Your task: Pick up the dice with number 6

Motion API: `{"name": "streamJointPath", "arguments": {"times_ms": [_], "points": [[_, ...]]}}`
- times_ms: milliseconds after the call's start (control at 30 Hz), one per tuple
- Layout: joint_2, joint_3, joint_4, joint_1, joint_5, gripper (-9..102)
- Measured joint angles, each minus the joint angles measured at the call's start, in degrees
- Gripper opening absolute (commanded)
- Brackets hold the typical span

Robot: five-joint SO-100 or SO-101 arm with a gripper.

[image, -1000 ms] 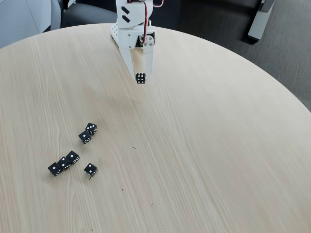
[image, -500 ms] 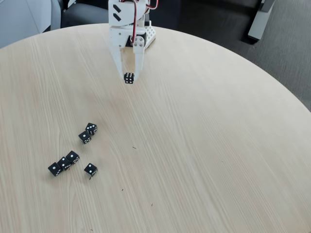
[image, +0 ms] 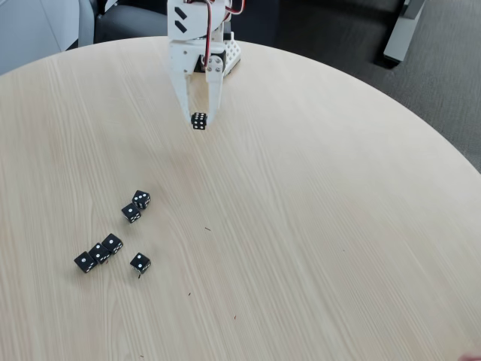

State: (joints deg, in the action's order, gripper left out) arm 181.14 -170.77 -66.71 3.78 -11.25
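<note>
My tool: my white tool (image: 199, 120) hangs near the far edge of the surface in the fixed view, fingers pointing down and drawn in narrow, clamped on a small black cube

The die with six: the die with six (image: 199, 121) sits pinched between my fingertips, one white finger (image: 184, 96) on its left and the other on its right; the face turned to the camera shows six white pips in two rows

Height: the die looks lifted clear of the wood, though I cannot tell for sure how far from this angle

My arm: the white arm (image: 197, 30) rises behind the tool at the top of the view, with red wires running along it

Surface: a round, pale wood surface (image: 316, 226) with fine grain, carrying a few tiny dark specks near the middle

Other dice: six more black dice lie well apart from my tool, toward the lower left of the view

Upper pair: two dice (image: 136, 206) lie just beside each other, nearly corner to corner

Lower row: three dice (image: 98, 253) sit in a slanted line, touching or almost touching

Single die: one die (image: 140, 262) lies alone just right of that row, two pips facing up

Beyond the surface: dark grey floor (image: 436, 98) at the right
</note>
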Motion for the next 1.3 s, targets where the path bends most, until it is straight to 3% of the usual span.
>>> {"name": "streamJointPath", "arguments": {"times_ms": [1300], "points": [[0.1, -0.4, 0.0, 0.9, -0.2, 2]]}}
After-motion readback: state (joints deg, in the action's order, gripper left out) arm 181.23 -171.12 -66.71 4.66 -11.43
